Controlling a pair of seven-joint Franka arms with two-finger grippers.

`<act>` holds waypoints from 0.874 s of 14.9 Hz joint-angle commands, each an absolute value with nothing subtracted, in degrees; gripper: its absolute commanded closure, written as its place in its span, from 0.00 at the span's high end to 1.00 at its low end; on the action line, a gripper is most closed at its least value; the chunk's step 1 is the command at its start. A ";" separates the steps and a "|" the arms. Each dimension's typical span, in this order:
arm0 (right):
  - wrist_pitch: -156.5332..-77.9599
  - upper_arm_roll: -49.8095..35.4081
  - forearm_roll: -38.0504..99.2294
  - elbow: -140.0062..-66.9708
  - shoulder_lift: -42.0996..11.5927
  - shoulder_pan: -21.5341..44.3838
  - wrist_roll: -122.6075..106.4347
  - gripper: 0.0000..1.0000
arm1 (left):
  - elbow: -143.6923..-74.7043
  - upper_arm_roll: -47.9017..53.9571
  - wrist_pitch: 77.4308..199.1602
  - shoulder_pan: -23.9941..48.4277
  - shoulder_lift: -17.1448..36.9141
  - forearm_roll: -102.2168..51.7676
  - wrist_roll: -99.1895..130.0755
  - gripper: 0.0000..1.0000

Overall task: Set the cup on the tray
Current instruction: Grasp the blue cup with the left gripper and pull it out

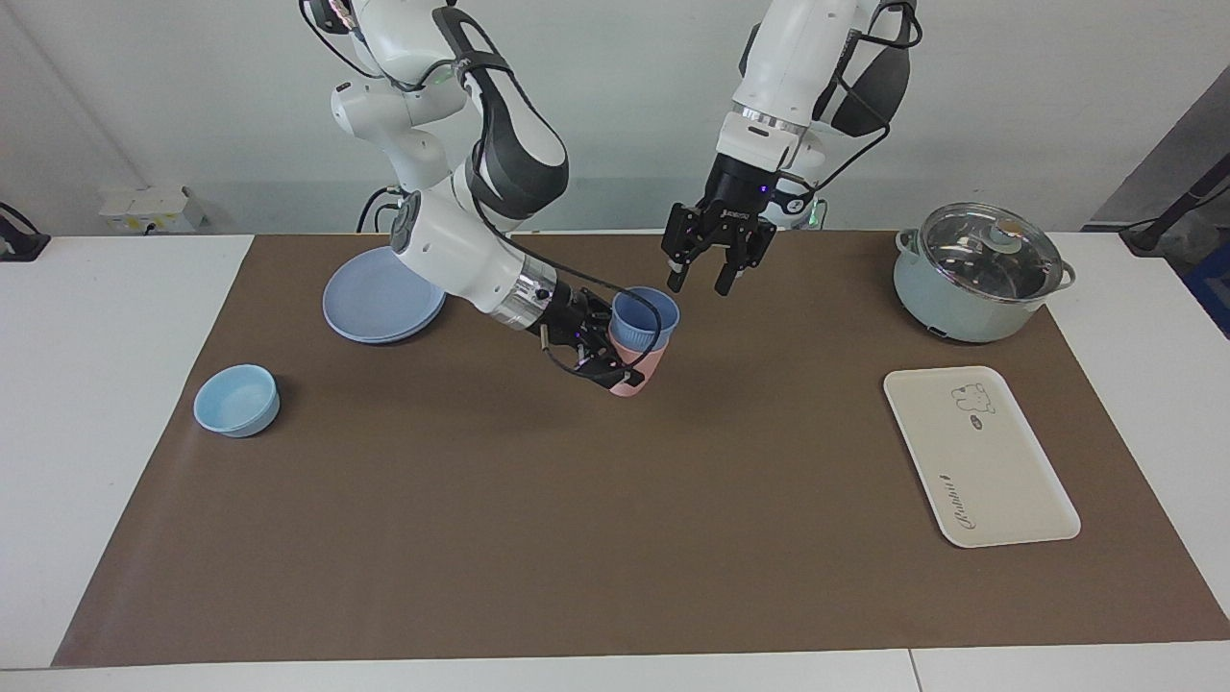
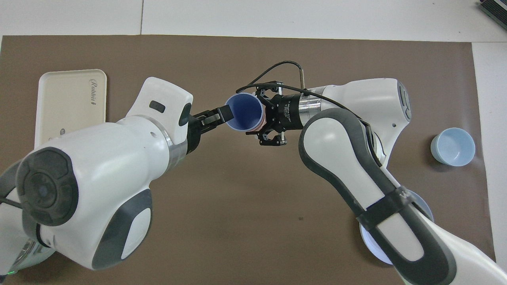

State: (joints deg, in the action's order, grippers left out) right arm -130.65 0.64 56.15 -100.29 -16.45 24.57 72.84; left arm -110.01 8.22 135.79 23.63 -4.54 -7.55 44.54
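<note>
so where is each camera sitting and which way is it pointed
Facing view: high across the table, looking at the robots; both arms hang from the top, the right gripper around the pink cup that holds the blue cup, the left gripper open beside them.
Overhead view: high above the robots' end, looking forward and steeply down; both arms enter from the bottom.
Shared: both cups, the tray, the light-blue bowl, seen half a turn apart.

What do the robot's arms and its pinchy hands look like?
Both arms are glossy white with rounded dark grey joint covers and silver wrist rings. Black cables loop along them. The left gripper and right gripper are black, each with two fingers; a small green light glows on the left arm.
</note>
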 commanded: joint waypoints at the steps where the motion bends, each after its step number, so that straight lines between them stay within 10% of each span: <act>1: -130.96 0.44 58.01 -99.58 -16.87 24.26 73.13 0.00 | -109.86 7.38 138.86 25.74 -2.81 -8.09 46.41 0.78; 7: -131.22 0.44 58.01 -99.58 -16.88 24.26 73.21 0.00 | -107.85 7.38 140.80 26.89 1.31 -8.00 48.78 0.51; 9: -131.31 0.53 57.83 -99.58 -16.96 24.34 73.04 0.00 | -107.67 7.38 140.63 26.81 1.58 -8.00 48.87 0.00; 13: -131.31 0.53 57.66 -99.67 -16.96 24.26 73.04 0.00 | -106.35 7.21 139.32 26.81 1.67 -7.65 48.87 0.00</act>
